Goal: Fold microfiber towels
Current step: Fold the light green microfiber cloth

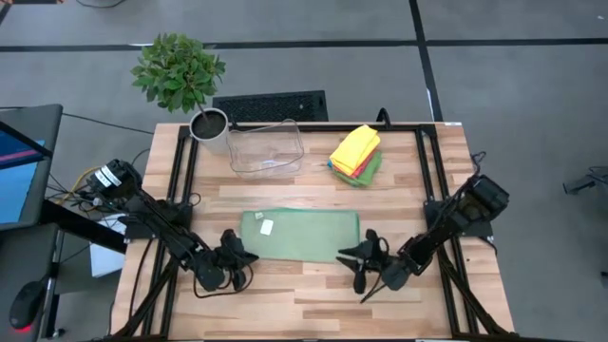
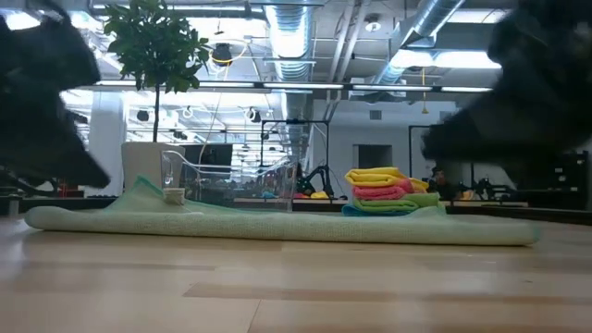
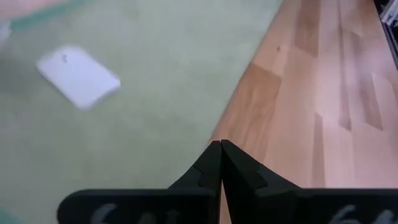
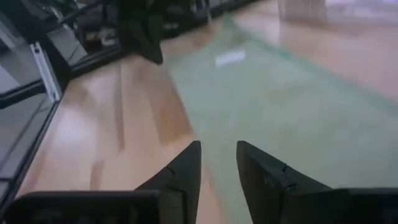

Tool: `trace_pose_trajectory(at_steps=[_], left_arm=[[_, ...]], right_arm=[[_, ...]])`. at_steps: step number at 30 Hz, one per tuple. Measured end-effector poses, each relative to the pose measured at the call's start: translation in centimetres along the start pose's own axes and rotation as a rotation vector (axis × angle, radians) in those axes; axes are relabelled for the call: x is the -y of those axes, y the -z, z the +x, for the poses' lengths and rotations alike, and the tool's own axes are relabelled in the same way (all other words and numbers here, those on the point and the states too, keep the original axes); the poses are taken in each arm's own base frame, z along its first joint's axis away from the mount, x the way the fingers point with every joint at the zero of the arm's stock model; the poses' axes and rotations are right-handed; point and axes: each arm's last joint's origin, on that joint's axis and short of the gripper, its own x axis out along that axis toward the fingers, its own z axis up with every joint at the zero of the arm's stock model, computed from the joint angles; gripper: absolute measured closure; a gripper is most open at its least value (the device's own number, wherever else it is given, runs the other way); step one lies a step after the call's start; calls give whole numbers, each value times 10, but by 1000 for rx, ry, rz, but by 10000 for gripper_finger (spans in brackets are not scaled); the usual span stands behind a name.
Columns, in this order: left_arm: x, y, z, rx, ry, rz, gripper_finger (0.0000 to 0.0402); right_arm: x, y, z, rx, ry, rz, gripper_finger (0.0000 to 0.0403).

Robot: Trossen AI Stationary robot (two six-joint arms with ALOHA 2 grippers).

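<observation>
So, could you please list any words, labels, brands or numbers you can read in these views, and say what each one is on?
No text can be read in any view.
White tag on the pale green towel: shows no legible print.
Pale marks on the left tool's body: too blurred and cut off to read.
Folded towel stack, clear bin and plant pot: no lettering visible.
</observation>
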Motion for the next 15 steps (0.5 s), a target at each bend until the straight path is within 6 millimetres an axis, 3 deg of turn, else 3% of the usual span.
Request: trace_pose_trajectory(at_steps=[5,10,15], left_arm=[[0,-15,3,84,-195,143,402],[-25,-37,-9,205,-496,184,402],[-52,-39,-20,226,-546,134,402]], right_arm=[[13,-23,14,52,76,-48,276],[32,-34,32,61,161,-43,276],[43,-39,41,58,200,-34,276]])
